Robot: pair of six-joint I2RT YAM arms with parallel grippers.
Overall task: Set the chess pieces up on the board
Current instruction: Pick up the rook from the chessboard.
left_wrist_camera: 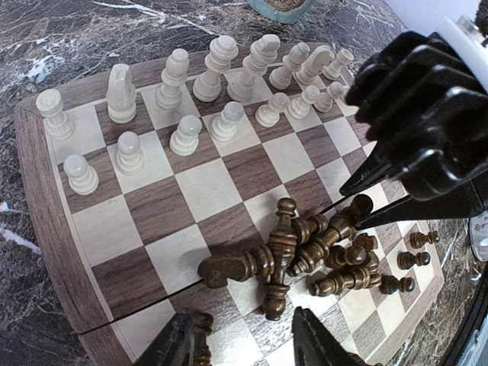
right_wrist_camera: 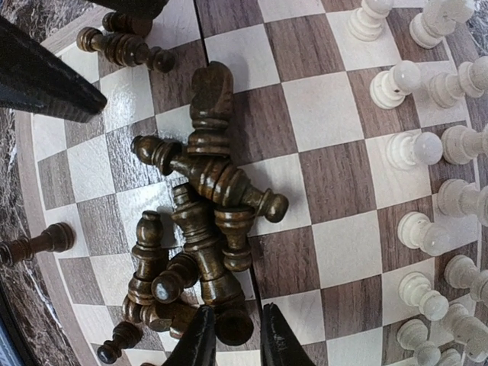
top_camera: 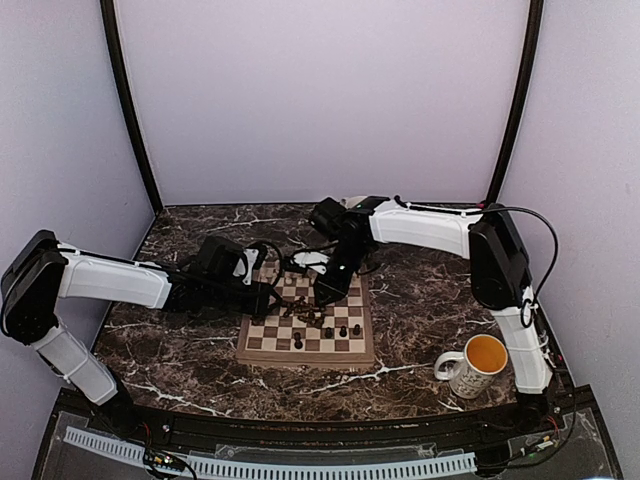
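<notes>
Across the middle of the board (left_wrist_camera: 34, 175), dark pieces (right_wrist_camera: 206, 191) lie heaped and tangled. They look light, hard and apt to roll, best pinched at the waist. Right gripper (right_wrist_camera: 232, 339) is closing on one of them at the heap's edge. Left gripper (left_wrist_camera: 248, 347) hovers with fingers partly open. White pieces (left_wrist_camera: 206, 76) stand ranked close by, easily toppled. A mug (top_camera: 472, 365) sits well apart.

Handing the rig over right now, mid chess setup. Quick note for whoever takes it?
Left gripper: open, empty, low over the board beside the heap.
Right gripper: closing on one dark piece at the heap's edge; it looks not yet lifted.
Things: the cream-white chess pieces stand in two rows along one side of the wooden checkered chessboard. The dark brown chess pieces mostly lie in a heap mid-board, with a few apart near the opposite edge.
Done: the white side looks set.
Left: stand the dark pieces in their two rows.
</notes>
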